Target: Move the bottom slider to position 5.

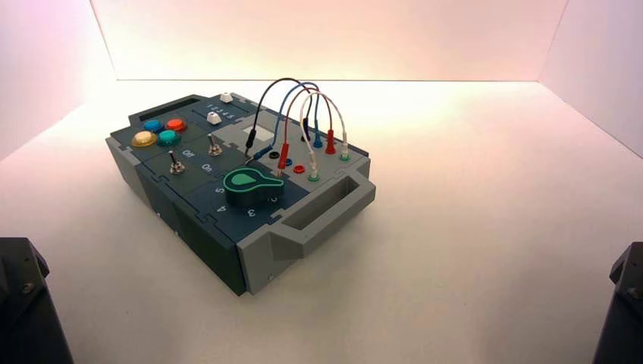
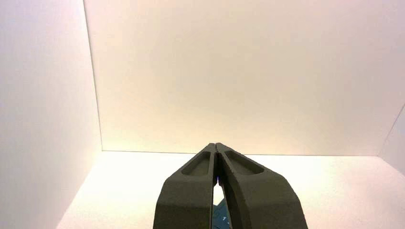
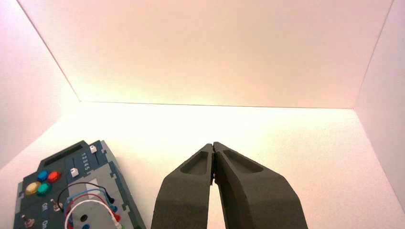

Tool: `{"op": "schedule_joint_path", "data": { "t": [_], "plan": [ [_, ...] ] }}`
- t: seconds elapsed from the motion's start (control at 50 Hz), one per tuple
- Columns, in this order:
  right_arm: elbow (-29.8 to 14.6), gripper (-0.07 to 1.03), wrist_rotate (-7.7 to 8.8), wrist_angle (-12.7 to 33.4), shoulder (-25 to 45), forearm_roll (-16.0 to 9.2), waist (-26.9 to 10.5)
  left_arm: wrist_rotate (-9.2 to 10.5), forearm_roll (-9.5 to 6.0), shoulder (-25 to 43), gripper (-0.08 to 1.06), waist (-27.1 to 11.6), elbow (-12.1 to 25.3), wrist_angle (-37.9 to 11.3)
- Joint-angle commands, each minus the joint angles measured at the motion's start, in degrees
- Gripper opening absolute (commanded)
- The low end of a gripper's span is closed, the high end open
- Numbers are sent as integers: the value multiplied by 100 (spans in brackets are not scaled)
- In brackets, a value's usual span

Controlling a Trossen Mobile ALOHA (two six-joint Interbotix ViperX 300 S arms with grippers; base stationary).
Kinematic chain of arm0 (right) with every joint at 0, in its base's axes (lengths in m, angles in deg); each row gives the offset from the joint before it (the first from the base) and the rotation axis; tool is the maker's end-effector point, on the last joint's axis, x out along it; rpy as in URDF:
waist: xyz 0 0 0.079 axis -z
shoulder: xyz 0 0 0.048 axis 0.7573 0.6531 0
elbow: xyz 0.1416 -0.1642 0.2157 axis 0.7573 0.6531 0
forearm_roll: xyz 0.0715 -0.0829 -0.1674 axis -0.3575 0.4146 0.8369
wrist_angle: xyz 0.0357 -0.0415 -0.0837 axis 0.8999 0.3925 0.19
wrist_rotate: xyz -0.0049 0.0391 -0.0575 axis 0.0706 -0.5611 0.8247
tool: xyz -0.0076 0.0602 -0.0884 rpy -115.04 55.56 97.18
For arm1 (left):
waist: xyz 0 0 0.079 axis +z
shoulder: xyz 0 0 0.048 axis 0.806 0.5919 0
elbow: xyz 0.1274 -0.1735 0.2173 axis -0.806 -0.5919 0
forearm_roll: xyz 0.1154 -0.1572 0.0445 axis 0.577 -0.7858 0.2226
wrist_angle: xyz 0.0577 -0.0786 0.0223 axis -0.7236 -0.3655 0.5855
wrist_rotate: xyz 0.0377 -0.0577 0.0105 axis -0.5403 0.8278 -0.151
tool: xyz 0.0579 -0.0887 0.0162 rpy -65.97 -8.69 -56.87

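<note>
Sliders: we count two, both white-capped, near the box's (image 1: 320, 218) far edge; the bottom slider (image 1: 214, 118) is the nearer one, its setting not certain to us.
Position 5: we find this numeral (image 3: 87, 172) ending the white row between the two caps.
Buttons: four; blue (image 1: 154, 126), red (image 1: 176, 124), yellow (image 1: 144, 139) and green (image 1: 168, 138), grouped by the left edge.
Switches: two metal toggles (image 1: 214, 145) (image 1: 177, 163), between buttons and knob.
Knob: one, green and black (image 1: 247, 187), toward the near corner.
Wires: four; black (image 1: 266, 92), blue (image 1: 283, 97), red (image 1: 289, 106) and white (image 1: 340, 111), arching over the grey right part.
Lettering: we read "1 2 3 4 5", "Off" and "On".
Left gripper (image 2: 215, 145): parked at the bench's (image 1: 455, 227) near left corner, tips together, holding nothing.
Right gripper (image 3: 213, 144): parked at the near right corner, tips together, holding nothing.
</note>
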Motion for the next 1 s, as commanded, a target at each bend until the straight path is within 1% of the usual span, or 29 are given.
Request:
{"op": "schedule_joint_path", "data": {
  "t": [0.02, 0.28, 0.4, 0.42, 0.48, 0.5, 0.52, 0.58, 0.6, 0.66, 0.68, 0.74, 0.76, 0.82, 0.86, 0.9, 0.96, 0.98, 1.0],
  "plan": [
    [-176, -2, 9, -26, 97, -18, -44, -9, -9, 123, -3, 9, 62, 35],
    [-185, -2, 9, 9, 105, -18, -70, -9, -18, 97, -3, 9, 70, 0],
    [-237, -2, 9, 18, 220, -97, -316, -9, -18, 193, -3, 9, 105, -9],
    [-264, -2, 9, 35, 308, -141, -457, -9, -9, 316, -3, 9, 141, -35],
    [-334, -2, 9, 35, 545, -167, -747, -26, -9, 606, -3, 9, 264, -141],
    [-404, -2, -18, 35, 800, -193, -1020, -26, -9, 923, -3, 9, 387, -255],
    [-439, -2, -35, 35, 949, -202, -1169, -26, -9, 1169, -3, 9, 501, -343],
    [-571, -2, -141, 44, 1406, -281, -1600, -70, 0, 1547, -3, 9, 668, -501],
    [-598, -2, -149, 44, 1512, -308, -1679, -114, 0, 1705, -3, 9, 747, -545],
    [-800, -2, -167, 62, 2074, -439, -2127, -237, 9, 2021, -3, 9, 932, -694],
    [-835, -2, -167, 70, 2171, -475, -2206, -290, 9, 2145, -3, 9, 1002, -721],
    [-1028, -2, -167, 105, 2786, -668, -2689, -369, 9, 2373, -3, 9, 1134, -765],
    [-1063, -2, -167, 105, 2892, -694, -2760, -387, 9, 2461, -3, 9, 1195, -791],
    [-1301, -2, -167, 149, 3533, -853, -3190, -439, 18, 2672, -3, 9, 1318, -888],
    [-1477, -2, -158, 202, 3999, -905, -3445, -492, 18, 2953, -3, 9, 1441, -1046],
    [-1661, -2, -132, 264, 4447, -914, -3656, -545, 53, 3120, -3, 9, 1503, -1134],
    [-1846, -2, -114, 334, 4887, -923, -3806, -615, 79, 3454, -3, 18, 1556, -1239],
    [-1934, -2, -114, 352, 5089, -932, -3858, -659, 88, 3595, -3, 18, 1564, -1266],
    [-2074, -2, -123, 387, 5458, -949, -3946, -729, 88, 3814, -3, 9, 1564, -1292]
  ]
}}
